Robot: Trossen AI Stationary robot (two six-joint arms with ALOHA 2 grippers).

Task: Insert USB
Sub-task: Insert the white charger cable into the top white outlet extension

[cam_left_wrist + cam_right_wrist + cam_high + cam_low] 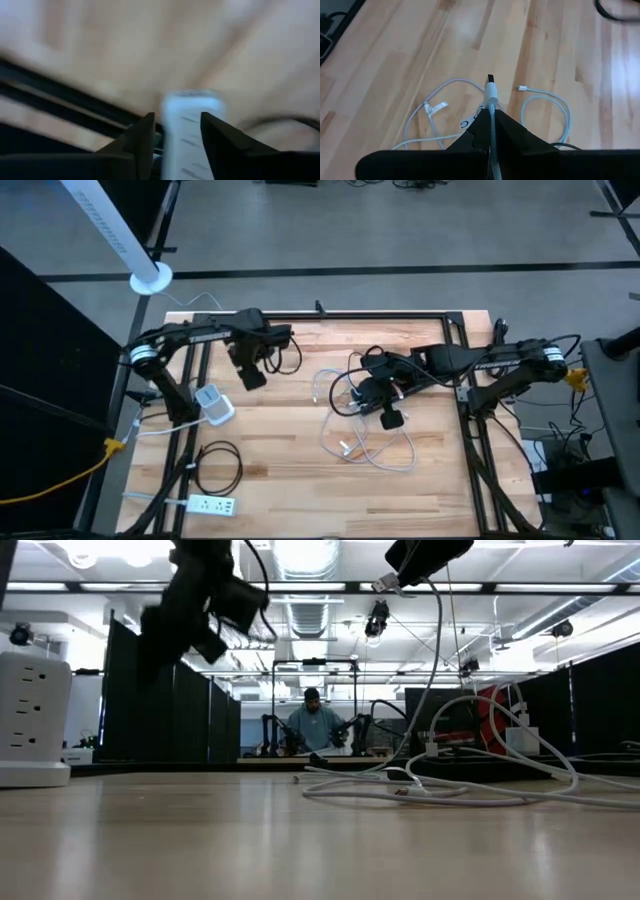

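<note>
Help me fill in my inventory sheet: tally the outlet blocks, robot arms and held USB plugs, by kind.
Outlet cube: 1
Power strip: 1
Robot arms: 2, left arm and right arm
USB plug: 1
Total: 5

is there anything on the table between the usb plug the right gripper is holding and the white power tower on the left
Nothing visible. The right gripper, raised above the white cable tangle, is shut on the USB plug. Between it and the white power tower lies bare wood; the left gripper hangs further back.
</note>
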